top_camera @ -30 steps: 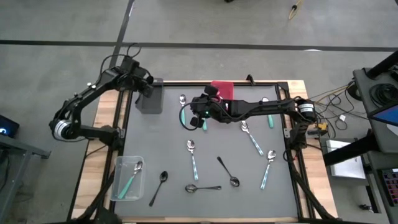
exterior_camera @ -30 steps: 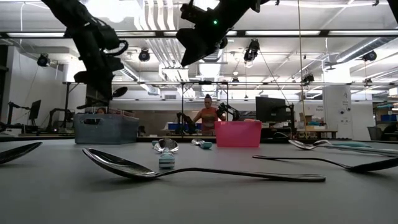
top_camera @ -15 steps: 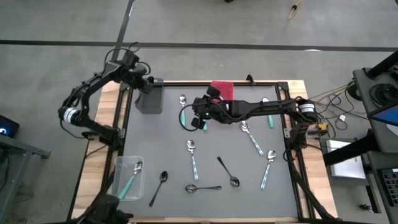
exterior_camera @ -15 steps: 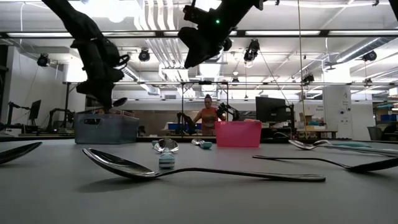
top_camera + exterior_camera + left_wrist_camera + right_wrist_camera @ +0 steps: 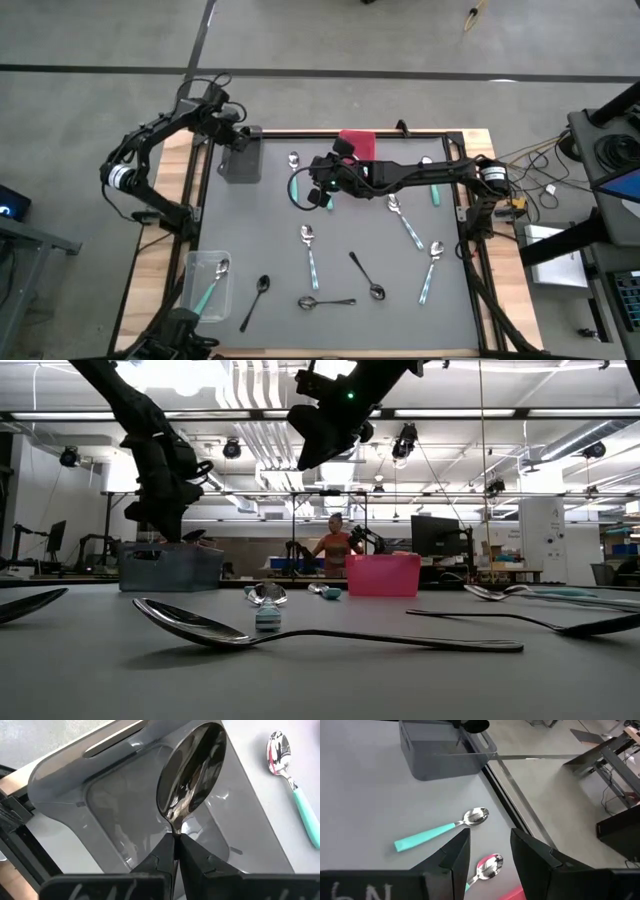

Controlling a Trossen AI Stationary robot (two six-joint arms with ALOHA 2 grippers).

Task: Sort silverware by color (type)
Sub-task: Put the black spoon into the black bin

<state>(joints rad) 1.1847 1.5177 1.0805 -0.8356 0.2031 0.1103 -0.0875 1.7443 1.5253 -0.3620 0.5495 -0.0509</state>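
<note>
Left tool (image 5: pixel 175 845) clamped on dark spoon (image 5: pixel 192 770) over grey bin (image 5: pixel 75 785), right tool (image 5: pixel 487 852) apart mid-table.

I can read almost no text anywhere around me. The one exception is on my right pincer's housing (image 5: pixel 372 887), at the edge of my right wrist view: pale handwritten marks that look like the digit 6 followed by a capital N, though part of them is cut off. Similar pale scrawls sit on my left pincer's housing (image 5: pixel 107 892), but I cannot read them. The bins, spoons and surface carry no legible labels, brands or numbers.
</note>
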